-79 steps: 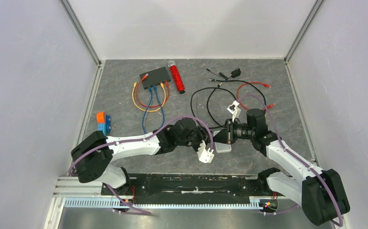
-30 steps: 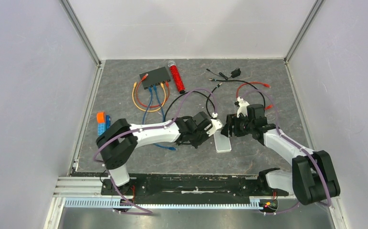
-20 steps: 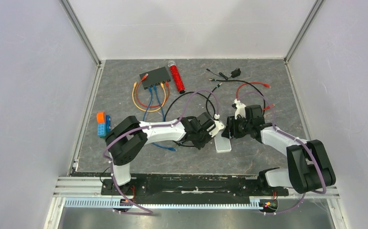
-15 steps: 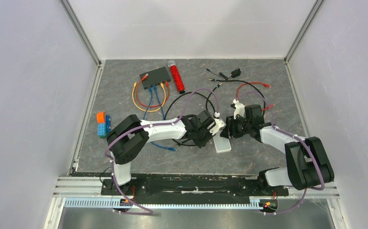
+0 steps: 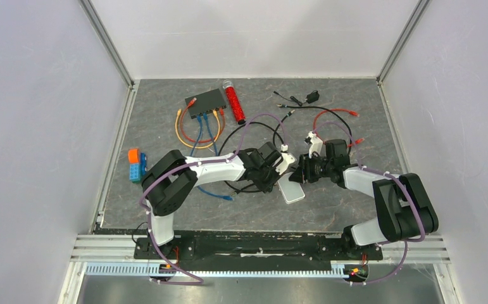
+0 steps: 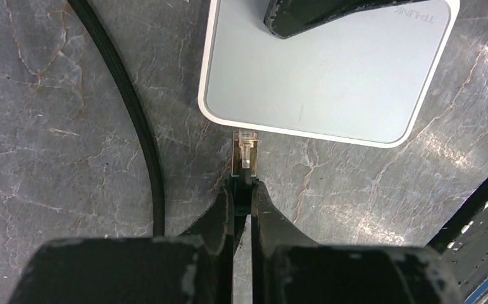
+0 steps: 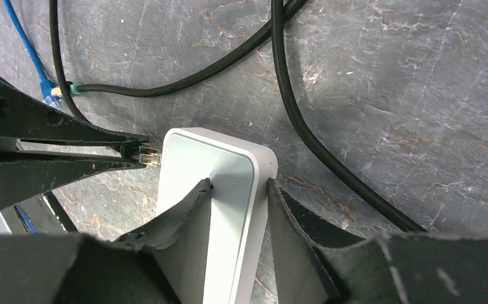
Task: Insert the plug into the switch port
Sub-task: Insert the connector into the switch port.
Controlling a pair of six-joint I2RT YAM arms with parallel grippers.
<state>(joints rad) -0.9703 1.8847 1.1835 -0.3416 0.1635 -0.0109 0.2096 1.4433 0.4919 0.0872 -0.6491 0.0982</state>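
Smooth satin-white plastic on the box (image 6: 323, 69); a grey, stone-veined bench (image 6: 51, 95) with a faint sheen; clear plastic and gold metal contacts on the plug (image 6: 246, 147); matt black, edge-scuffed fingers (image 6: 219, 215) on the left tool (image 6: 244, 183); a matt black cable (image 6: 137, 126).

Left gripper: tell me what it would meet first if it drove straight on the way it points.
The flat white rounded-square plastic box. The left gripper pinches a clear plug whose tip sits at that box's near edge; whether it has entered a socket is unclear.
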